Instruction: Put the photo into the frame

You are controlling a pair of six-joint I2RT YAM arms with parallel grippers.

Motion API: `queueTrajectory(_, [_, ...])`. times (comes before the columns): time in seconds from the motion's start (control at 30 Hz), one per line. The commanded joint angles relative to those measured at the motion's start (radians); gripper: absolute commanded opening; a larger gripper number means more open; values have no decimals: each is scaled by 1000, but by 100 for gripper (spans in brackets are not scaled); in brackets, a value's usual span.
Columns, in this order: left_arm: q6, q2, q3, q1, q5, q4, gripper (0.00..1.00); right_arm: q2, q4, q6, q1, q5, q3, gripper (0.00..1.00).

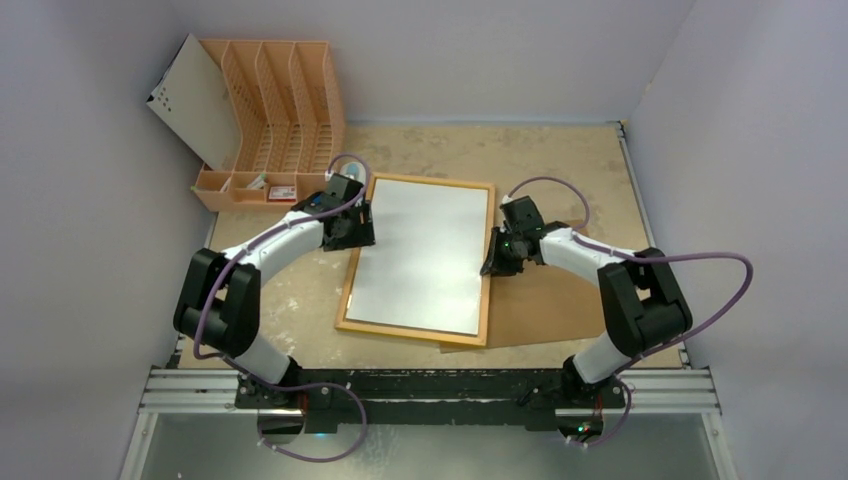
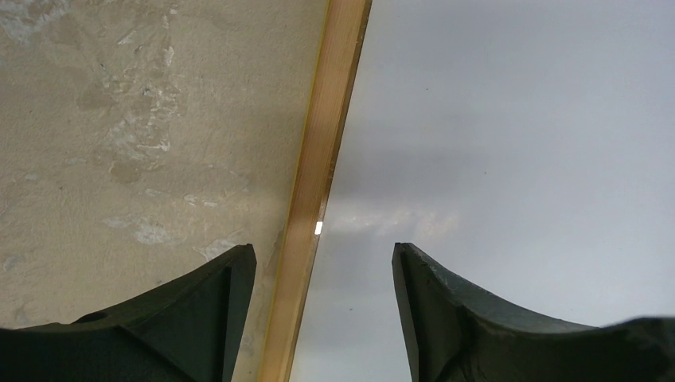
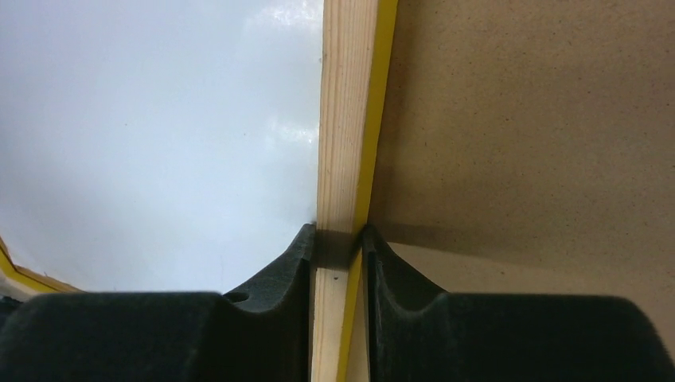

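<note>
The frame (image 3: 338,119) shows bare, pale wood with a fine straight grain on its back edge, and a smooth yellow painted rim. The photo (image 1: 425,250) lying in it is plain white paper with a soft sheen that catches the light. The backing board (image 3: 525,119) is matt brown fibreboard, faintly speckled. The table (image 2: 119,119) is a dull beige surface, blotched and scuffed. The file rack (image 1: 290,100) looks like matt orange plastic. The left gripper (image 2: 318,259) and right gripper (image 3: 337,237) have black, matt, finely grained fingers.
</note>
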Motion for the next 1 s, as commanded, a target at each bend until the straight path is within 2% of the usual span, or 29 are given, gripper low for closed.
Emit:
queueTrajectory(0.0, [-29,-27,-8,2,12,38,67,4,-28,40,9,87,26,17])
queueTrajectory(0.13, [-38,-23,-7,2,27,49,67,-8,-38,94,8,104,38,7])
queueTrajectory(0.2, [-40,-25,-6,2,36,51,67,-26,-32,135,7,139,38,6])
queueTrajectory(0.37, [-34,-21,13,2,46,40,67,-62,-8,217,-28,183,30,5])
queueTrajectory(0.57, [-27,-13,37,2,53,27,67,-83,53,265,-157,164,-8,5])
queueTrajectory(0.67, [-29,-20,44,2,62,24,67,-56,76,280,-197,163,1,5])
queueTrajectory(0.97, [-73,-56,-21,2,131,64,67,101,215,411,-201,87,72,6])
